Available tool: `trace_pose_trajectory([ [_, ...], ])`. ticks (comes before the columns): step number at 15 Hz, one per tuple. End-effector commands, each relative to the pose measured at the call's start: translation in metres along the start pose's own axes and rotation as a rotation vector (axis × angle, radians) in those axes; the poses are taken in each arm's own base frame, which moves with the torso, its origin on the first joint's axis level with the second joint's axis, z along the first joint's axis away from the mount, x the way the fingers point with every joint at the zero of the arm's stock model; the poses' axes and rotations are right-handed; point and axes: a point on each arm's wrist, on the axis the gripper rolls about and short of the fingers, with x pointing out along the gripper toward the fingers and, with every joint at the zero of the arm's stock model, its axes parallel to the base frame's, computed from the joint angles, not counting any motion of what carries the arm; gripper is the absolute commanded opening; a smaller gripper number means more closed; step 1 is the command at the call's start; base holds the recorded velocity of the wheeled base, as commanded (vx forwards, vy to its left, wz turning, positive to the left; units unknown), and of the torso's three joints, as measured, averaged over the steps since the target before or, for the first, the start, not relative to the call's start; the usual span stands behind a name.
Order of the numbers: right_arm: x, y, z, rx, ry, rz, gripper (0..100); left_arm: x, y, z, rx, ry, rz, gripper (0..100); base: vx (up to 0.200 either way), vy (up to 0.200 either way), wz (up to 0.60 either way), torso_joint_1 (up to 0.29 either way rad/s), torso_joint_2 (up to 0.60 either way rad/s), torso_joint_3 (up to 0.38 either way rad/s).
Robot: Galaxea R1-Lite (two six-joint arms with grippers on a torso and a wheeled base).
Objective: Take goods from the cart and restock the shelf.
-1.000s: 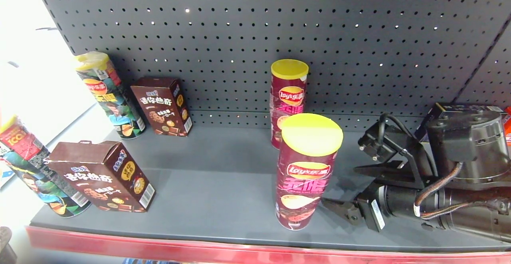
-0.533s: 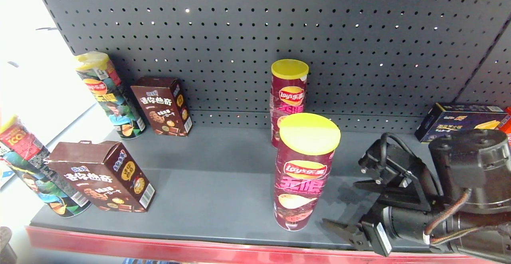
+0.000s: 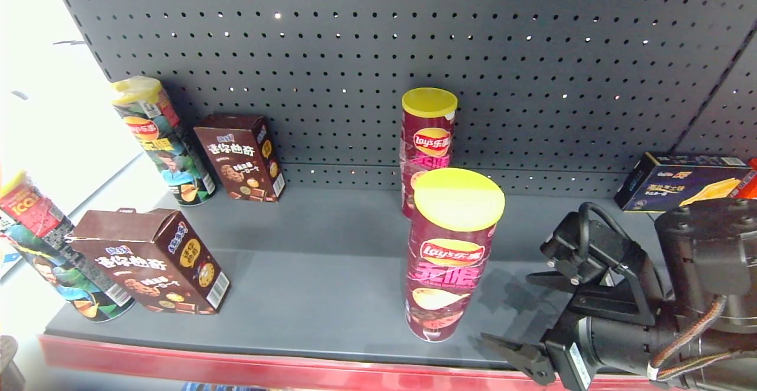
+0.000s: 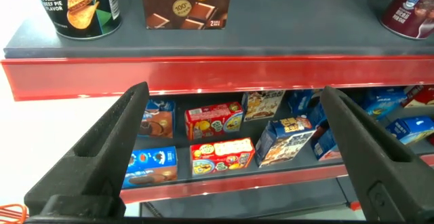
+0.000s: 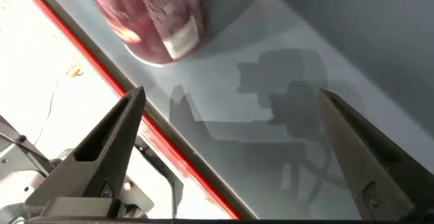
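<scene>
On shelf [image 3: 331, 284], close to its red front lip [image 3: 236, 367]: front chip can [image 3: 452, 255], standing free.
Front chip can upright, long axis vertical, yellow lid uppermost, directly before rear chip can [image 3: 427, 136]; right gripper [image 3: 511, 308] low beside its base, on the robot's right, near but not touching; jaws spread wide, nothing held; can lies to the robot's left of the fingertips, so a straight pull-back looks clear of it; left gripper [image 4: 234, 91] likewise wide open and empty, set lower, facing boxed goods [image 4: 217, 136] under the lip; right arm judged the nearer.
</scene>
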Motion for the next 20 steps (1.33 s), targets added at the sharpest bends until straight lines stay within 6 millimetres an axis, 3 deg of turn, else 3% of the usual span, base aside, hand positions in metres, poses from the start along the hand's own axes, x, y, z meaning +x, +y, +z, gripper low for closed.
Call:
trace_pose_trajectory([
  [1, 0.004, 0.002, 0.003, -0.004, -0.002, 0.005, 100, 0.0, 0.0, 0.0, 0.0, 0.001, 0.0, 100, 0.0, 0.0, 0.0, 0.0, 0.0, 0.0],
  [17, 0.024, -0.01, 0.014, 0.023, -0.005, -0.042, 100, 0.0, 0.0, 0.0, -0.005, 0.001, 0.003, 100, 0.0, 0.0, 0.0, 0.0, 0.0, 0.0],
  [20, 0.014, -0.009, 0.005, 0.02, 0.001, -0.038, 100, 0.0, 0.0, 0.0, -0.006, 0.001, 0.003, 100, 0.0, 0.0, 0.0, 0.0, 0.0, 0.0],
])
